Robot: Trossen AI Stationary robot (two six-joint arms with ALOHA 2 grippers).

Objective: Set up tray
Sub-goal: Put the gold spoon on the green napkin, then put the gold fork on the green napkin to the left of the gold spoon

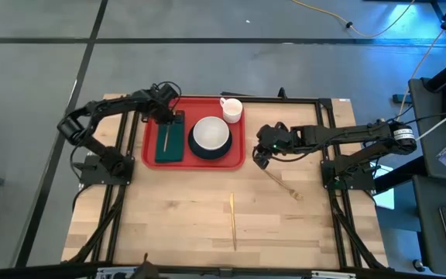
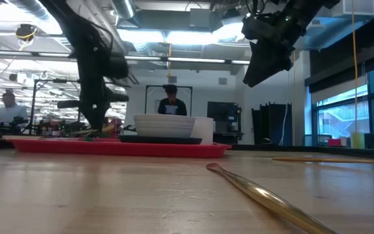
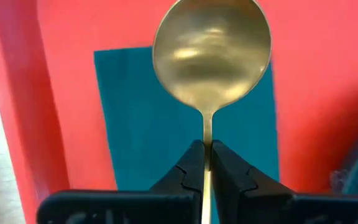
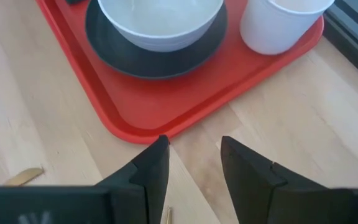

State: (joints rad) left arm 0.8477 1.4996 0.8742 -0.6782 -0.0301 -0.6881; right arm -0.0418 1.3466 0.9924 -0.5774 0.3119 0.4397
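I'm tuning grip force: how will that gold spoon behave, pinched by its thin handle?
The spoon looks like polished metal, so probably stiff but slippery. The left gripper pinches only the narrow neck, and the broad bowl hangs beyond it, so it may pivot. Over the napkin, a slip should land softly.

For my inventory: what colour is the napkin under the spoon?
Dark teal green napkin, clearest in the left wrist view.

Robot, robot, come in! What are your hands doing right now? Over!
Left gripper shut on gold spoon, over green napkin in red tray. Right gripper open, empty, off tray's corner. Two gold utensils on the table. Nothing blocking.
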